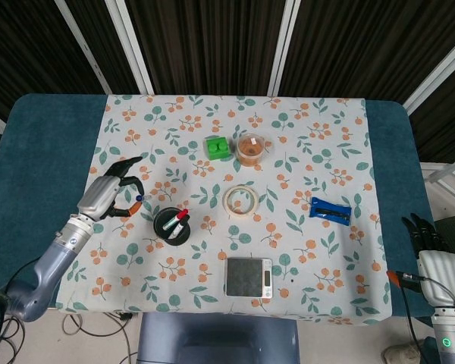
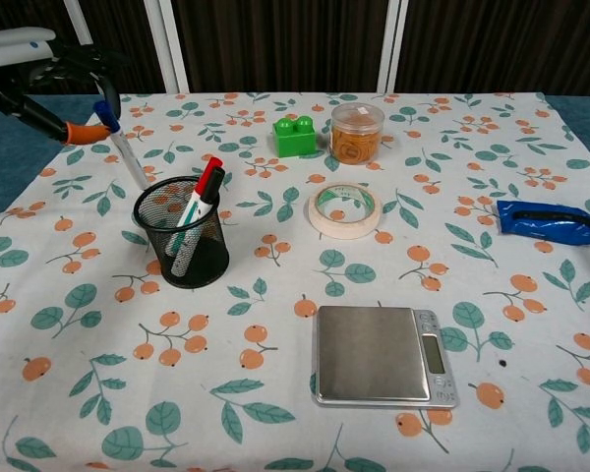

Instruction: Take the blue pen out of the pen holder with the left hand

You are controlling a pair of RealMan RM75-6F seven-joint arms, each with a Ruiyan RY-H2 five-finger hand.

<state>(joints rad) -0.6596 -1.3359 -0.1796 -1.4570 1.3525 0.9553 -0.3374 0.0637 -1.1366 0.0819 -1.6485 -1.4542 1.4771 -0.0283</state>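
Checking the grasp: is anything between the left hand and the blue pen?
Nothing visible: the left hand already holds the blue pen by its top, the pen's lower end near the pen holder's left rim.

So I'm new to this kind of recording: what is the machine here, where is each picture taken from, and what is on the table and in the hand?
This is a robot with two arms, each ending in a mechanical hand with fingers. One picture looks down from its head, the other looks forward from its chest. The left hand holds a blue-capped white pen beside the black mesh pen holder, which contains a red-capped and a black-capped pen. The right hand is off the table's edge, holding nothing. On the floral tablecloth lie a green toy brick, a clear tub of rubber bands, a roll of tape, a blue pouch and a small silver scale.
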